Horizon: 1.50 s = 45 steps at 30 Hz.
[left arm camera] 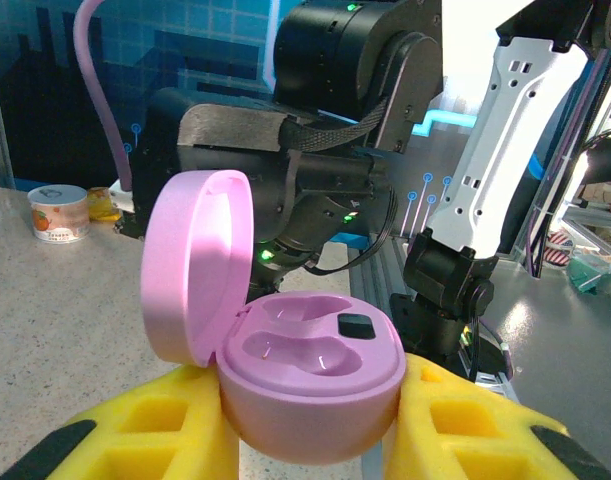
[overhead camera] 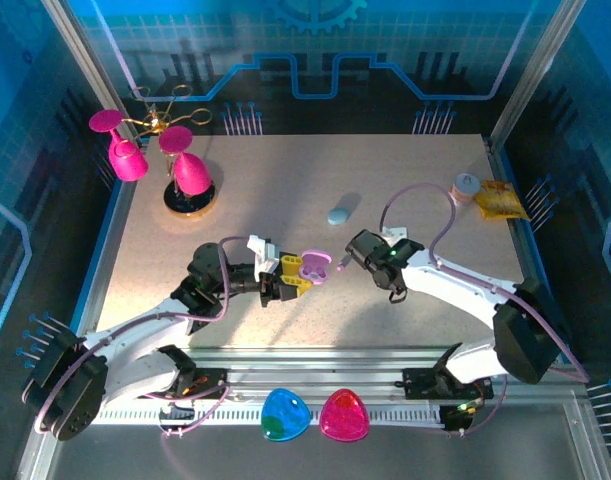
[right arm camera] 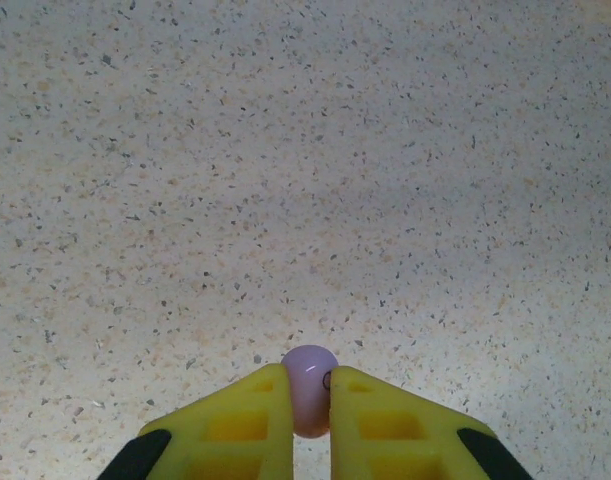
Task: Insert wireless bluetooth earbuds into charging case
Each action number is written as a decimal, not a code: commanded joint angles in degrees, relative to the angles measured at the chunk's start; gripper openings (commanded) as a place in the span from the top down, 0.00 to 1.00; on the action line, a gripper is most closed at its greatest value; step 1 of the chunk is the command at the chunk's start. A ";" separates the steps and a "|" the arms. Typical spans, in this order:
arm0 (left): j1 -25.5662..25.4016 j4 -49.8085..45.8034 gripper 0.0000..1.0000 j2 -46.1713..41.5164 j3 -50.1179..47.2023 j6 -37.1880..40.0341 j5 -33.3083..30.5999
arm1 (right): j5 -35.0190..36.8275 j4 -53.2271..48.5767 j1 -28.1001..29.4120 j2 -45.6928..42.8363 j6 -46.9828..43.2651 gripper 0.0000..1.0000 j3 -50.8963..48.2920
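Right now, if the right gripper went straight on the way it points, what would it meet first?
Most likely the bare speckled table. The right gripper, shut on a light purple earbud, faces down at it with nothing between; the gap is hard to judge.

table (overhead camera: 285,170): speckled | on it: blue case (overhead camera: 340,214); cup stand (overhead camera: 190,198); small tub (overhead camera: 467,186); yellow packet (overhead camera: 501,200)

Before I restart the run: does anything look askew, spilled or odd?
Nothing stands out. The left gripper holds the purple case with its lid open, and the right gripper pinches a purple earbud above the table.
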 commanded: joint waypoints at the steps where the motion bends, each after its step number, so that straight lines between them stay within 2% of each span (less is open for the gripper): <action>1: 0.37 1.06 0.68 -1.13 -0.37 1.77 0.31 | 1.75 -3.38 0.88 1.78 3.34 0.93 2.15; 8: 0.44 0.02 0.68 -1.97 -0.74 2.30 0.05 | -3.58 -2.78 -0.46 3.25 2.54 0.92 3.33; 15: 0.46 0.29 0.68 -1.64 -1.23 2.94 -1.01 | -5.58 -2.71 -0.75 1.48 2.00 0.92 4.18; 20: 0.40 0.16 0.68 0.52 -1.11 5.97 -6.52 | -6.24 -5.03 0.54 -4.10 1.77 0.92 6.36; 27: 0.40 5.56 0.68 7.56 -0.15 12.05 -16.26 | -7.58 -6.93 4.94 -8.56 2.43 0.92 12.10; 36: 0.41 12.54 0.69 15.80 1.50 15.36 -21.19 | -13.60 2.06 11.26 -8.87 0.48 0.93 19.02; 39: 0.42 13.09 0.69 16.93 1.65 15.81 -21.40 | -17.23 7.11 11.50 -7.64 -1.66 0.93 20.02; 45: 0.35 14.31 0.69 16.84 1.07 15.38 -21.93 | -21.53 10.35 11.62 -3.01 -3.04 0.93 23.91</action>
